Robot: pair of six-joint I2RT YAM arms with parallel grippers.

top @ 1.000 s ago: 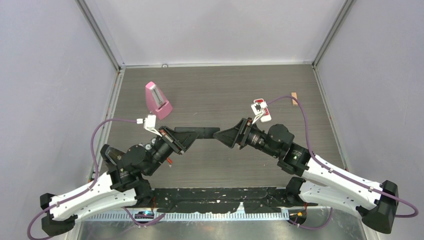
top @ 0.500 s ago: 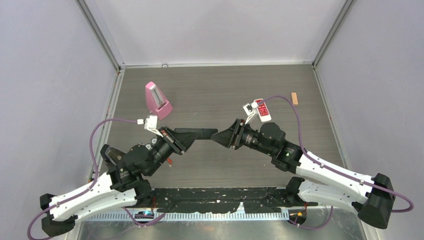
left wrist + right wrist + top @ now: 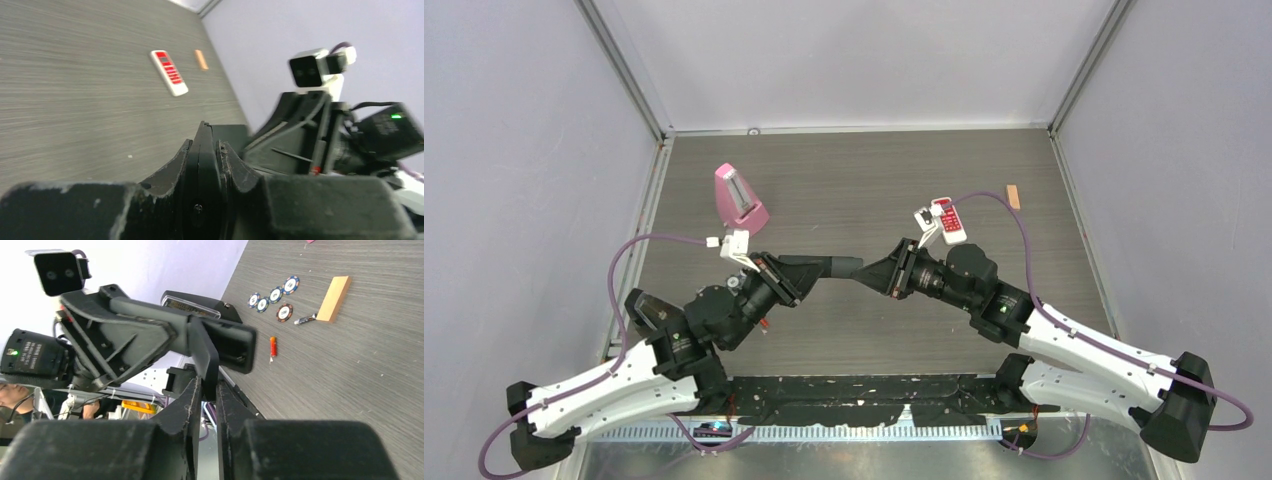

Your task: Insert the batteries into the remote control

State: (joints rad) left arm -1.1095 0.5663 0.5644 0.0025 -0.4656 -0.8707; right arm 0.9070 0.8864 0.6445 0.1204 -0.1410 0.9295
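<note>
My left gripper (image 3: 807,269) is shut on a black remote control (image 3: 836,266) and holds it level above the table, pointing right. In the left wrist view the remote (image 3: 202,155) stands edge-on between the closed jaws. My right gripper (image 3: 869,272) meets it from the right. Its jaws are pressed shut on a thin black flap at the remote's free end (image 3: 205,352). One orange-red battery (image 3: 273,346) lies on the table below the remote. A small red sliver (image 3: 765,322) shows under the left arm.
A white and red remote (image 3: 951,220) lies behind the right wrist, with a tan block (image 3: 1013,197) further right. A pink metronome (image 3: 740,200) stands at the back left. Several poker chips (image 3: 272,295) and another tan block (image 3: 334,299) lie near the battery.
My right gripper closed on the remote's free end. The left arm held the remote and stayed shut.
</note>
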